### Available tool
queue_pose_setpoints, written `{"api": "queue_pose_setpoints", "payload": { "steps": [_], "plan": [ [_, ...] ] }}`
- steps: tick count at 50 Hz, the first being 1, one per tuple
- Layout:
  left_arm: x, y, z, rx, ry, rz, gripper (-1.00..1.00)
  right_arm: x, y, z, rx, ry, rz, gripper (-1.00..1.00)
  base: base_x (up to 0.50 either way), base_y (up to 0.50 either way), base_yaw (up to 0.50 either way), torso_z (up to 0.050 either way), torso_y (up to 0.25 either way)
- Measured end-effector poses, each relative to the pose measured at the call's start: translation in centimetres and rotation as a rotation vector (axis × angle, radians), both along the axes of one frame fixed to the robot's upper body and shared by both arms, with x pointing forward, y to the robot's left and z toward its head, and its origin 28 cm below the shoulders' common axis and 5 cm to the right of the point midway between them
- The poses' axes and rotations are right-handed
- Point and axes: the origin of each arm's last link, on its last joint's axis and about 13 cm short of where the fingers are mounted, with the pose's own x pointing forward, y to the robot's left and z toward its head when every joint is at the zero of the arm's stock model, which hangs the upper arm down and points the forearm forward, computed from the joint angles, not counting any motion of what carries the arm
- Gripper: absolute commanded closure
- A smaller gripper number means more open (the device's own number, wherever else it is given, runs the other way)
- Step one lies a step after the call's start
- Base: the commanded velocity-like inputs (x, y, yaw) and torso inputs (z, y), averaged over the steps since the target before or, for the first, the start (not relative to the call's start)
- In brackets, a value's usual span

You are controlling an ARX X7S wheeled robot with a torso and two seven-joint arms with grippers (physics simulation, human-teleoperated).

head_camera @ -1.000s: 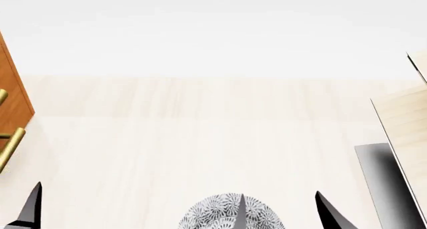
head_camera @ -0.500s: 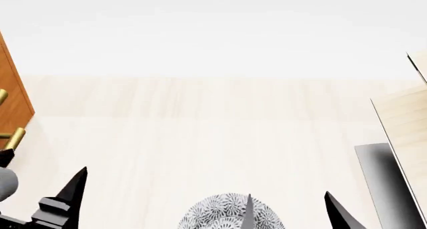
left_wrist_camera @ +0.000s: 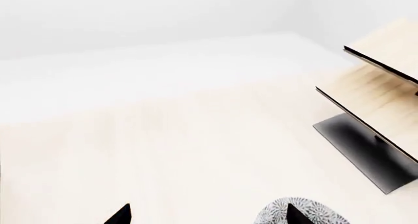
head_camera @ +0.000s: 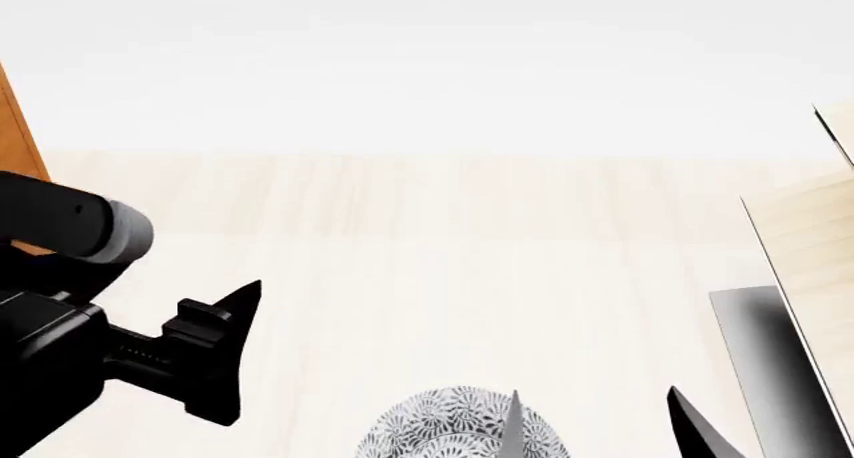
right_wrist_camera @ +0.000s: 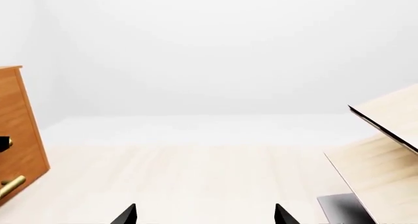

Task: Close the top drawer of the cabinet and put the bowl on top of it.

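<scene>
The bowl, white with a dense dark floral pattern, sits on the pale surface at the bottom edge of the head view. My right gripper is open just to its right, with one fingertip overlapping the bowl's right part. In the left wrist view my left gripper is open with nothing between its fingers, and the bowl shows behind one fingertip. The orange-brown cabinet stands at the left, with a brass handle showing. I cannot tell whether the top drawer is open or closed.
A pale wood structure on a dark grey base stands at the right. My left arm covers the lower part of the cabinet in the head view. The pale wood surface runs back to a white wall.
My left arm has risen from the lower left corner up and to the right, now hiding the cabinet's brass handles in the head view. The right gripper has drifted slightly right. The bowl has stayed put.
</scene>
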Motion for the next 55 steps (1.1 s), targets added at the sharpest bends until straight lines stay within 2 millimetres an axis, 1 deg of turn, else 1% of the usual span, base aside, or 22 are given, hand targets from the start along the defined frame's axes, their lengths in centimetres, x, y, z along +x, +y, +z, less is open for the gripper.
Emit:
{"api": "queue_pose_setpoints", "payload": {
  "steps": [13, 24, 39, 55],
  "plan": [
    [2.2, -1.5, -0.6, -0.007, 0.094, -0.05, -1.0, -0.1, -0.1, -0.3, 0.001, 0.003, -0.003, -1.0, 0.0, 0.0, 0.0, 0.0, 0.0],
    [3.6, -2.8, -1.8, -0.043, 0.178, -0.092, -1.0, -0.2, -0.2, -0.4, 0.001, 0.003, -0.005, -1.0, 0.0, 0.0, 0.0, 0.0, 0.0],
    [4.3, -3.8, -4.7, -0.042, 0.26, -0.12, -1.0, -0.3, -0.3, -0.7, 0.007, 0.008, -0.013, -1.0, 0.0, 0.0, 0.0, 0.0, 0.0],
    [5.1, -4.8, -7.0, -0.054, 0.329, -0.156, -1.0, -0.2, -0.4, -0.6, 0.001, 0.007, -0.02, -1.0, 0.0, 0.0, 0.0, 0.0, 0.0]
  ]
}}
